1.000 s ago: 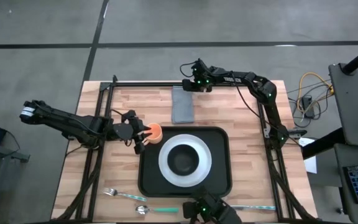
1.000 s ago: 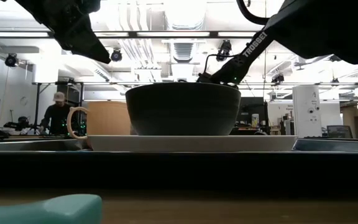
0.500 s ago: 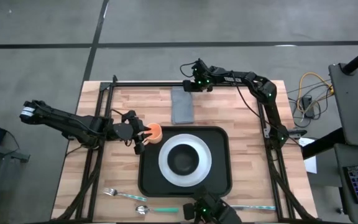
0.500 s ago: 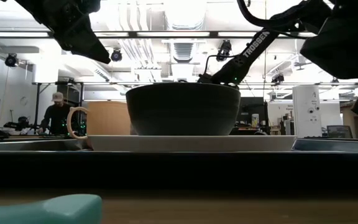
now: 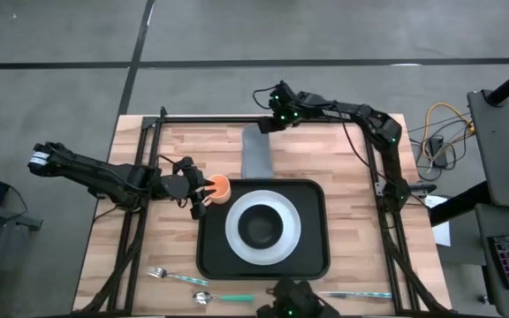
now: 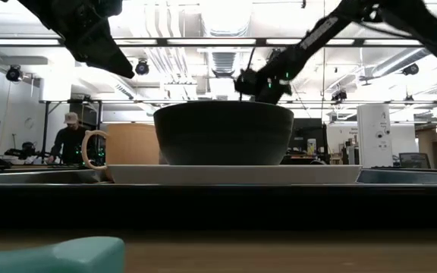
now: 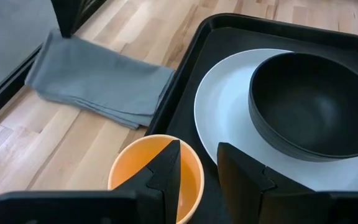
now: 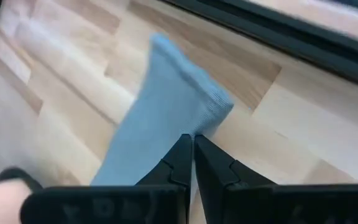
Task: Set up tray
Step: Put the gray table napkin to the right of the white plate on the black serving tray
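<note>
Overhead lights glare; right claw pinches napkin over wooden table.

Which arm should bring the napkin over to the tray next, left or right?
Right, probably. The right gripper is already pinched shut on the napkin at its far edge, lifting it off the table. The left gripper is empty, its fingers above the orange cup by the tray.

In the low view the tray shows only as a thin edge; the plate hides its floor; a teal handle at eight o'clock is cut off, blurred.
</note>
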You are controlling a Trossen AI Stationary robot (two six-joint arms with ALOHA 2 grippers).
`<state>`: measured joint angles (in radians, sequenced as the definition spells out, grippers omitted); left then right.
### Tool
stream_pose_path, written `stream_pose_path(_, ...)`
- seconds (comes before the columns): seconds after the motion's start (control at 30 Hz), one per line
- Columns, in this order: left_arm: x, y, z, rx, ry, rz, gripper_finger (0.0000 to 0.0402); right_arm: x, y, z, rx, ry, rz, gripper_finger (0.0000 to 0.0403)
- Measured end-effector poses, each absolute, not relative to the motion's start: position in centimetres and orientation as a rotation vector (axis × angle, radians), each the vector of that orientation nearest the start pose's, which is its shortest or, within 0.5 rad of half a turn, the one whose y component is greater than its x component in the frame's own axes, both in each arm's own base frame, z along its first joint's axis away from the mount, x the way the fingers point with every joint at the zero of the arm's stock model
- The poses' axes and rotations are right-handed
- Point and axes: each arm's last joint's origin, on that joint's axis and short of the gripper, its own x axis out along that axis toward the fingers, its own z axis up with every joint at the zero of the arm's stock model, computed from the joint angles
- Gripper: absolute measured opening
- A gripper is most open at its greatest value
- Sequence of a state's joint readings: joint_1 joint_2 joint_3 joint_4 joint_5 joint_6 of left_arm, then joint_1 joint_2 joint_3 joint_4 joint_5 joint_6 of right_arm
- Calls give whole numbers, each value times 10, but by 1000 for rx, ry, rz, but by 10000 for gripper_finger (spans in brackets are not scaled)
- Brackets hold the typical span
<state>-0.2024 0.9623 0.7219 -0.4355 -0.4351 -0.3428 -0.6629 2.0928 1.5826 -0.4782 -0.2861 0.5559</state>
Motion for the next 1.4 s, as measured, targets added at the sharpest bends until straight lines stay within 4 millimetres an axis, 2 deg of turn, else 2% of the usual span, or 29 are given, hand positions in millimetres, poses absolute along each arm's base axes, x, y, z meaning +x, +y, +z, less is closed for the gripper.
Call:
stream_pose_path(0.2, 193, -27, 259, -120, 603, 319, 87, 346, -240, 239, 837, 798, -592, 8)
stream_pose_path(0.5, 192, -27, 255, -117, 614, 318, 87, 313, -190, 313, 704, 800, -618, 8)
stream_pose_path(0.73, 190, -27, 248, -109, 637, 321, 87, 275, -128, 361, 618, 839, -676, 8)
stream_pose_path(0.87, 190, -27, 245, -117, 645, 327, 87, 257, -102, 377, 604, 802, -705, 8)
stream_pose_path(1.0, 190, -27, 245, -123, 644, 329, 87, 245, -94, 377, 631, 783, -716, 8)
stream_pose_path(1.1, 191, -27, 249, -127, 632, 326, 87, 243, -94, 363, 634, 797, -749, 8)
stream_pose_path(1.23, 191, -27, 250, -129, 629, 325, 87, 250, -112, 320, 633, 794, -815, 10)
stream_pose_path(1.4, 191, -27, 250, -140, 627, 329, 87, 254, -145, 267, 781, 636, -713, 44)
